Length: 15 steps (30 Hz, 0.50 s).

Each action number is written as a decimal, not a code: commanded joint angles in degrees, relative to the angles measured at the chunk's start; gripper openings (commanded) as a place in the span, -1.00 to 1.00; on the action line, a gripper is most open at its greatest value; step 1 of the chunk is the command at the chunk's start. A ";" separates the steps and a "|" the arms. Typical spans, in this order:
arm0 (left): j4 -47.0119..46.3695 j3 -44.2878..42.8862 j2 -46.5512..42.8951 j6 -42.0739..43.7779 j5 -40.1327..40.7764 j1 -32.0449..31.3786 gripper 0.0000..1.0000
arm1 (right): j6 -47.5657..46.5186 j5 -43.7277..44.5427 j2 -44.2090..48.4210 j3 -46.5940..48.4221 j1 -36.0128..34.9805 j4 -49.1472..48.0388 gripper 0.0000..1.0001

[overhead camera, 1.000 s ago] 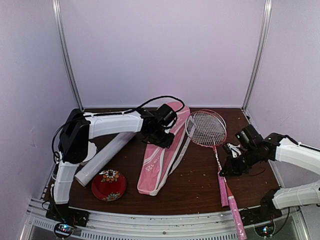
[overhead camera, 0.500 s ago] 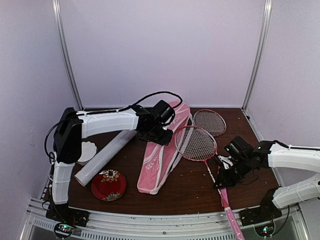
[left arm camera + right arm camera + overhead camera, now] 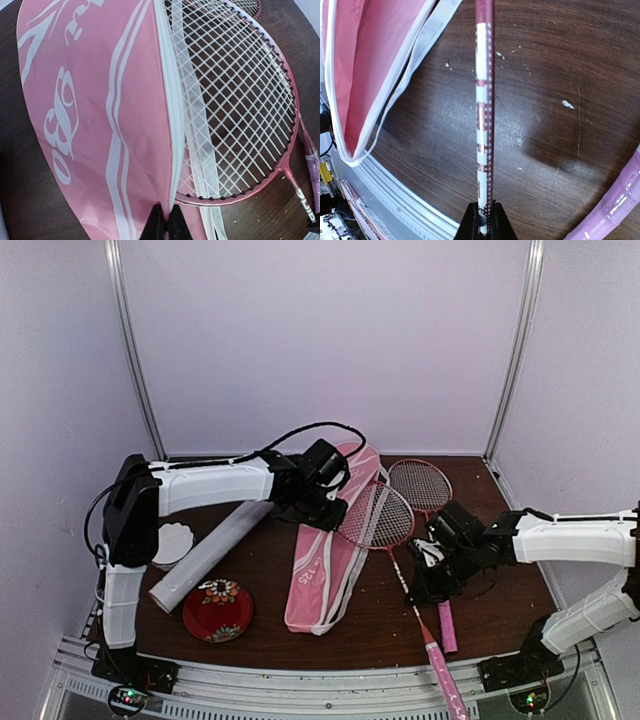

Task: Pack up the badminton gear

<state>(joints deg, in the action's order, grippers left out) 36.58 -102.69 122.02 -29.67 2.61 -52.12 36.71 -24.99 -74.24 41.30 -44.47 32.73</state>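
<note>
Since the left end effector (image 3: 166, 214) has its two black fingers squeezed together on the white zipper edge of the pink bag (image 3: 95, 100), that's where the grip is. The bag is long, soft fabric with curvy white lettering and stripes. It lies lengthwise in the middle of the worktop (image 3: 560, 75), which is dark wood grain with pale specks on it.

A flat white webbing strap (image 3: 197, 150) runs along the bag's opening. A racquet (image 3: 235, 100) sits right against that edge: oval reddish-pink frame, tight white string grid.

The right end effector (image 3: 482, 214) is pinched on that racquet's thin shaft, which is banded white and red with tiny dots. The pink handle sticks out past the near edge.

The second racquet (image 3: 420, 483) lies flat just behind, glossy pink grip near the right arm.

Over on the left, a smooth white tube (image 3: 205, 555) lies diagonally, between a scalloped white bowl (image 3: 172, 543) and a red floral plate (image 3: 218, 610).
</note>
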 commanded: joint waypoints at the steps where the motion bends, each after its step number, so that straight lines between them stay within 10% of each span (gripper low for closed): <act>1: -4.07 0.74 -1.97 2.11 -3.98 -0.12 -1.00 | 1.20 0.13 -3.81 4.09 -0.94 -5.47 -1.00; 15: -4.94 2.36 -1.96 7.44 -12.86 -1.05 -1.00 | 5.09 -0.36 -13.57 10.00 -1.63 -16.95 -1.00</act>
<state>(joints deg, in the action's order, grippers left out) 34.09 -101.93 121.99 -25.08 -5.61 -52.82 40.53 -25.30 -86.67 48.42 -45.43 23.40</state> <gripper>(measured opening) 0.019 0.063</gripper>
